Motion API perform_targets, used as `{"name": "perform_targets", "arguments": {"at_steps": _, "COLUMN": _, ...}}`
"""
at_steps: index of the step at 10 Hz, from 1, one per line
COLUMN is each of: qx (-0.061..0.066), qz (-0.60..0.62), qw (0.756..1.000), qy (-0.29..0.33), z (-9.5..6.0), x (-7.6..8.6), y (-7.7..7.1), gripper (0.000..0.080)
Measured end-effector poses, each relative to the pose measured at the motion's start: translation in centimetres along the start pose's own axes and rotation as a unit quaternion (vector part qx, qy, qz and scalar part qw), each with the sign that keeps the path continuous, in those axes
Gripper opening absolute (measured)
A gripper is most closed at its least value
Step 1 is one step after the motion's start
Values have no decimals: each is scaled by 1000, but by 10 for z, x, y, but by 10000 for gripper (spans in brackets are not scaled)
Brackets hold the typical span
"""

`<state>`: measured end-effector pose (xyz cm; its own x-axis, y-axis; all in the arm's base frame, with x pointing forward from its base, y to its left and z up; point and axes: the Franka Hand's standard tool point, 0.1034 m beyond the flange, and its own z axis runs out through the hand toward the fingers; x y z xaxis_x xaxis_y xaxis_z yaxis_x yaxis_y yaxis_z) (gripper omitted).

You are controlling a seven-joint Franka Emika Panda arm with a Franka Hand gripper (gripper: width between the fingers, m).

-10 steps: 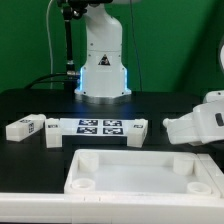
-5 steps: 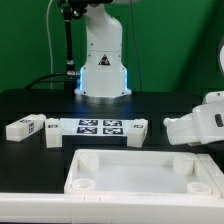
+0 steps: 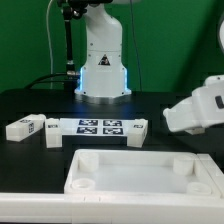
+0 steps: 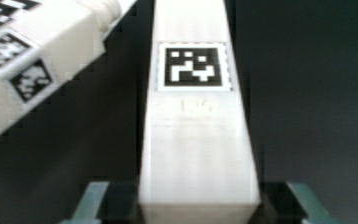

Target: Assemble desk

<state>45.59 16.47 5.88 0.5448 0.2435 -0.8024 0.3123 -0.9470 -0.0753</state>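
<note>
The white, raised-rim tabletop (image 3: 135,172) lies rim-up nearest the exterior view's camera, in front of the marker board (image 3: 98,126) and a loose leg (image 3: 25,127) at that view's left, while the gripper (image 4: 197,205) grasps another white leg (image 4: 197,140) labelled with one black-and-white square tag (image 4: 195,66).

Robot lab: green backdrop (image 3: 25,40), black table (image 3: 35,155), marker board (image 3: 97,126)
</note>
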Motion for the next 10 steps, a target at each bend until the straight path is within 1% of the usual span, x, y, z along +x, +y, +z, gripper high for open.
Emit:
{"name": "perform_targets", "arguments": {"at_steps": 1, "qx": 3, "qz": -4, "qw": 1000, "qy": 14, "z": -10, "x": -4, "y": 6, "gripper": 287}}
{"name": "perform_targets", "arguments": {"at_steps": 2, "qx": 3, "qz": -4, "qw": 1000, "qy": 23, "z": -4, "x": 2, "y": 6, "gripper": 287}}
{"name": "perform_targets", "arguments": {"at_steps": 5, "qx": 3, "qz": -4, "qw": 1000, "qy": 31, "z": -4, "x": 4, "y": 5, "gripper": 287}}
{"name": "perform_targets", "arguments": {"at_steps": 6, "qx": 5, "qz": -16, "qw": 999, "qy": 48, "z": -18, "x": 2, "y": 11, "gripper": 287}}
{"name": "perform_targets", "arguments": {"at_steps": 7, "qx": 7, "qz": -16, "qw": 997, "qy": 72, "z": -37, "x": -8, "y": 20, "gripper": 287}}
{"name": "perform_targets", "arguments": {"at_steps": 9, "qx": 5, "qz": -12, "qw": 991, "qy": 135, "z": -72, "x": -23, "y": 35, "gripper": 288}}
{"name": "perform_targets", "arguments": {"at_steps": 10, "qx": 3, "qz": -8, "qw": 983, "qy": 182, "z": -84, "x": -23, "y": 41, "gripper": 288}}
